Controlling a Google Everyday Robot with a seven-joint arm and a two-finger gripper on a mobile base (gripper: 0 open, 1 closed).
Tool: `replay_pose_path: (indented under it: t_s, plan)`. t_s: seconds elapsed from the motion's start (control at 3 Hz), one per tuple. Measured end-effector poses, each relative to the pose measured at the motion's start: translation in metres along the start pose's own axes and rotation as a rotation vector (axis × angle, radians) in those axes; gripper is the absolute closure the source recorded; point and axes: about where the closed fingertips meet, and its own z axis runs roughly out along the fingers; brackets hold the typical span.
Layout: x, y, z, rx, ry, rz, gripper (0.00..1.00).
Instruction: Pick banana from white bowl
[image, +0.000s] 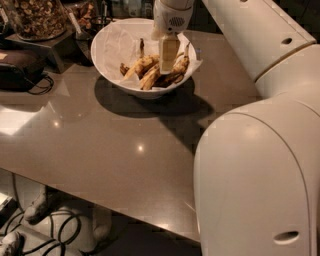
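The white bowl (115, 45) stands at the back of the grey table, lined with crinkled white paper. Several bananas lie in it: a plump yellow brown-speckled banana (139, 66), a slimmer one beside it (150, 78) and dark brown ones to the right (179, 67). My gripper (167, 67) reaches down into the bowl from above, its fingertips among the bananas just right of the plump one. The near finger (168, 52) hides what lies between the fingers.
A clear jar of nuts (37, 17) stands on a dark stand at the back left, with a black device and cable (20, 70) beside it. My white arm (260, 150) fills the right side. Cables lie on the floor (45, 235) below the table's front edge.
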Motion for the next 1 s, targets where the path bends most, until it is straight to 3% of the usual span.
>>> replay_pose_path:
  t_s: [0.33,1.0]
  plan:
    - [-0.0038,0.0009,0.0050,-0.011,-0.001,-0.010,0.38]
    - [-0.0084,0.0037,0.0132,-0.032,0.003,-0.026,0.37]
